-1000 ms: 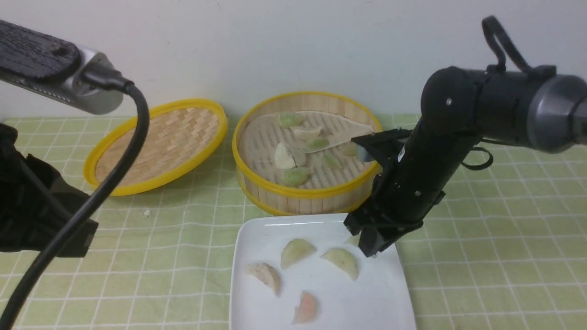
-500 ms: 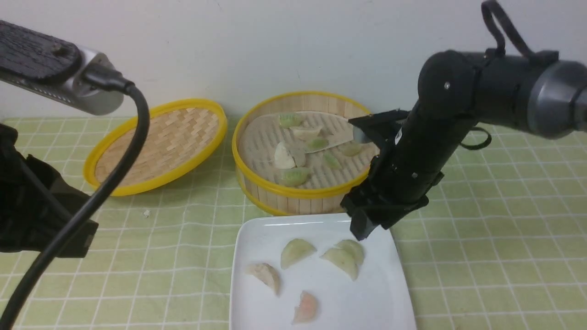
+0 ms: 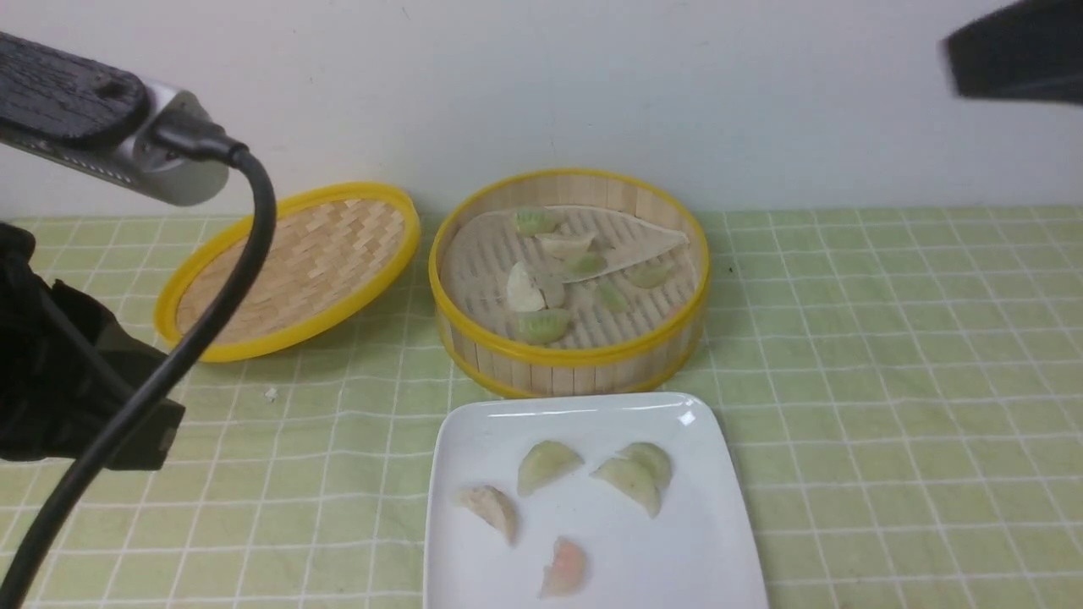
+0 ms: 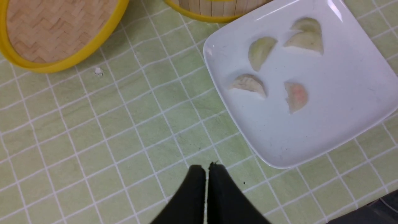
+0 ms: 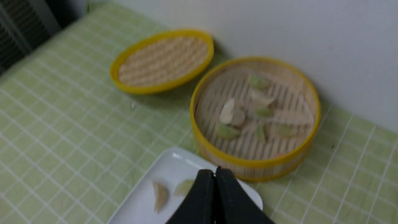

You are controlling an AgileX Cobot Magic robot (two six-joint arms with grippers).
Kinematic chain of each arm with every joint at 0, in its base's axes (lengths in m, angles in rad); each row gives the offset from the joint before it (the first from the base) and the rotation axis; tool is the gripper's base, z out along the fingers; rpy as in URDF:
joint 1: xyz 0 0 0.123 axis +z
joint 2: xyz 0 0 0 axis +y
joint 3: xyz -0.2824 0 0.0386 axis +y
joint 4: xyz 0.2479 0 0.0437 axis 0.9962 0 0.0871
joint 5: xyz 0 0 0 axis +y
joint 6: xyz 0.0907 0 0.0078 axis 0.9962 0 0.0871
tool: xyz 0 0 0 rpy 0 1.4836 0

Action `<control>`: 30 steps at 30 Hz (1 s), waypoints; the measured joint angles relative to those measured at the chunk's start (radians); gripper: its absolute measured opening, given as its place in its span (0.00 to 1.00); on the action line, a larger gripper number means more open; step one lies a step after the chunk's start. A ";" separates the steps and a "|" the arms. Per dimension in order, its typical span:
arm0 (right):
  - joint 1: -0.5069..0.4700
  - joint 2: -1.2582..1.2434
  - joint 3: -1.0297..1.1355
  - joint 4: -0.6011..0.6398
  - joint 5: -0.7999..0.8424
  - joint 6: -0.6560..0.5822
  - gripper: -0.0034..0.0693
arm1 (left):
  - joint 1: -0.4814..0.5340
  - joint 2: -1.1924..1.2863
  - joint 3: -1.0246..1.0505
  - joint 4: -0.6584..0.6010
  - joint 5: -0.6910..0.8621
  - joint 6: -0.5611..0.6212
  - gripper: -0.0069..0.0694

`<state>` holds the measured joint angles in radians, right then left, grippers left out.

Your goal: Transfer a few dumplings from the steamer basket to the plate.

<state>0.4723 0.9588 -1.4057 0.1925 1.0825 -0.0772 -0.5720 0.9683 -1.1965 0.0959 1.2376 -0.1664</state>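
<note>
The steamer basket (image 3: 575, 356) stands at the back of the table with several dumplings (image 3: 541, 325) on its liner. In front of it lies the white plate (image 3: 685, 550), with several dumplings (image 3: 548, 463) on it, two of them touching (image 3: 650, 458). My left gripper (image 4: 206, 168) is shut and empty, high over the cloth well left of the plate (image 4: 311, 133). The right gripper (image 5: 215, 172) is shut with nothing in it, high above the plate's (image 5: 143, 199) corner nearest the steamer (image 5: 248, 161). Only a dark piece of the right arm (image 3: 1015, 51) shows in the front view.
A shallow woven lid (image 3: 292, 266) with a yellow rim lies left of the steamer. A white wall stands close behind both. A small white crumb (image 3: 271, 393) lies on the green checked cloth. The left arm's cable (image 3: 211, 296) crosses the front view.
The right arm rose from the plate's far right corner and swung up and right, nearly out of the front view. It left a green dumpling on the plate and its jaws shut empty.
</note>
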 joint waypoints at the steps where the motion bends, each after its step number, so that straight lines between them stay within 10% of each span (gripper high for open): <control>1: 0.000 -0.083 0.057 -0.010 -0.046 0.003 0.03 | 0.000 0.000 0.000 -0.003 -0.010 0.000 0.08; 15: 0.000 -0.955 0.886 -0.181 -0.669 0.231 0.03 | 0.000 0.000 0.008 -0.019 -0.148 0.000 0.08; 30: 0.000 -0.975 0.945 -0.192 -0.790 0.270 0.03 | 0.000 -0.337 0.270 -0.011 -0.385 -0.058 0.08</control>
<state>0.4723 -0.0161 -0.4608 0.0000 0.2922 0.1932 -0.5724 0.6316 -0.9267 0.0852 0.8528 -0.2248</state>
